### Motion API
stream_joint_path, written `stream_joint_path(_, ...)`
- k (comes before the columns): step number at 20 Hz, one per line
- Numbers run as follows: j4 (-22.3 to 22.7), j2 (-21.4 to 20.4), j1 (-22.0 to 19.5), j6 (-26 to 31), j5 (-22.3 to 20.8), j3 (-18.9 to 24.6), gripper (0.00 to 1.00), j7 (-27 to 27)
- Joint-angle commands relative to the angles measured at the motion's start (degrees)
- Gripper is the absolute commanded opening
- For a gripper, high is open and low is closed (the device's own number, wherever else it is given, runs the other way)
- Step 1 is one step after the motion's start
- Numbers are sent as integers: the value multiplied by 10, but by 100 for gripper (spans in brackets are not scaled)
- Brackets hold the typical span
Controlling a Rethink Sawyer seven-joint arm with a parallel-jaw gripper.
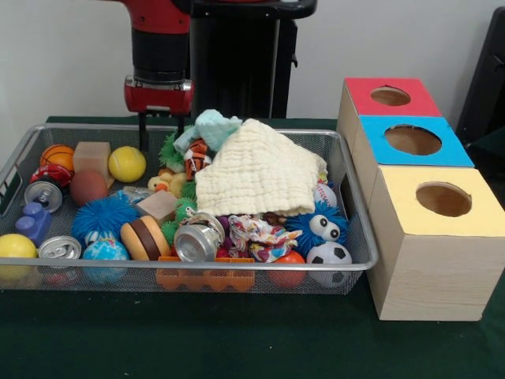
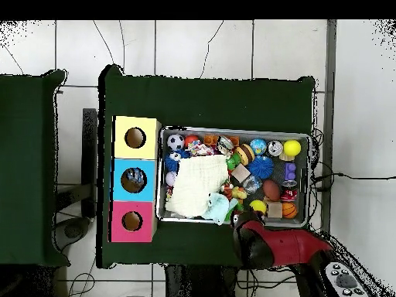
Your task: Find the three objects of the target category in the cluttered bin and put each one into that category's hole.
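Bin (image 1: 357,207): a wire basket on the green table (image 1: 237,339), packed nearly rim to rim; little bare mesh showed.
Open room: a green strip ran along the table's front edge, clear of the bin.
Boxes: three stood in a row touching the bin's side, red (image 1: 392,96), blue (image 1: 413,140), yellow (image 1: 443,200), one round hole each.
Cloth (image 1: 256,170): one cream piece, draped over the middle heap.
Cans: three, at (image 1: 43,194), (image 1: 60,249), (image 1: 197,239).
Yellow balls: two, at (image 1: 127,163) and (image 1: 16,246).
Gripper (image 1: 160,126): at the bin's back rim; spread wide, nothing between the fingers.
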Motion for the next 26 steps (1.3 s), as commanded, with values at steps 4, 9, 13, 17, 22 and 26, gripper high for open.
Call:
stream_joint_path(4, -108, 96, -15, -50, -21, -6, 100, 38)
stream_joint_path(9, -134, 136, -32, -66, -30, -2, 100, 29)
stream_joint_path(13, -139, 150, -37, -87, -32, -3, 100, 28)
stream_joint_path(17, -147, 165, -31, -110, -25, -19, 100, 30)
stream_joint_path(22, -149, 177, -42, -116, -27, -12, 100, 28)
stream_joint_path(26, -151, 183, -67, -104, -43, 15, 100, 23)
